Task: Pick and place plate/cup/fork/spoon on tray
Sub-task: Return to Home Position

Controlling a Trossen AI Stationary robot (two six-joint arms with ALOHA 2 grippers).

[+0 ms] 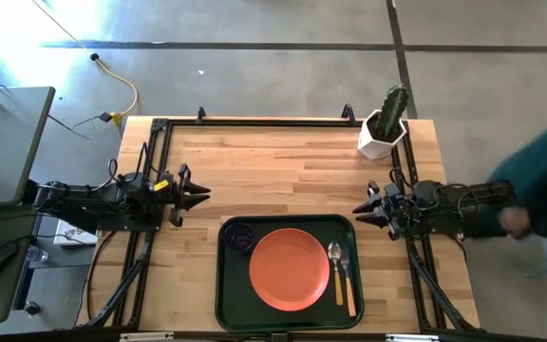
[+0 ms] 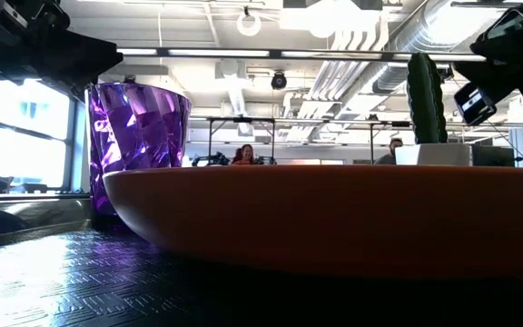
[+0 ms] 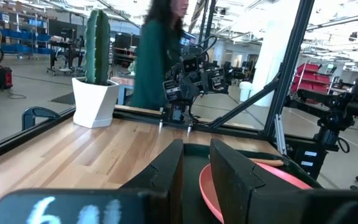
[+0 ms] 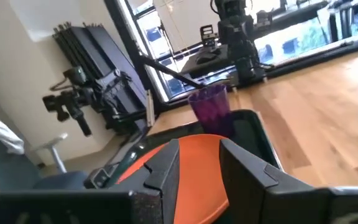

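Note:
The dark green tray (image 1: 231, 309) lies at the table's near edge, in the middle. On it rest the orange-red plate (image 1: 290, 269), the purple cup (image 1: 239, 237) upright at its far left corner, and the spoon (image 1: 335, 255) and fork (image 1: 350, 290) side by side to the right of the plate. The low view shows the plate (image 2: 334, 218) and cup (image 2: 139, 136) from close by. My left gripper (image 1: 207, 195) hangs left of the tray's far left corner, open by a narrow gap and empty (image 3: 196, 149). My right gripper (image 1: 356, 209) hangs just beyond the tray's far right corner, open by a narrow gap and empty (image 4: 199, 149).
A white angular pot with a green cactus (image 1: 384, 128) stands at the table's far right corner. A black frame rail (image 1: 273, 122) runs along the far edge. A person in a dark teal sleeve (image 1: 539, 185) is beside the table's right edge, behind my right arm.

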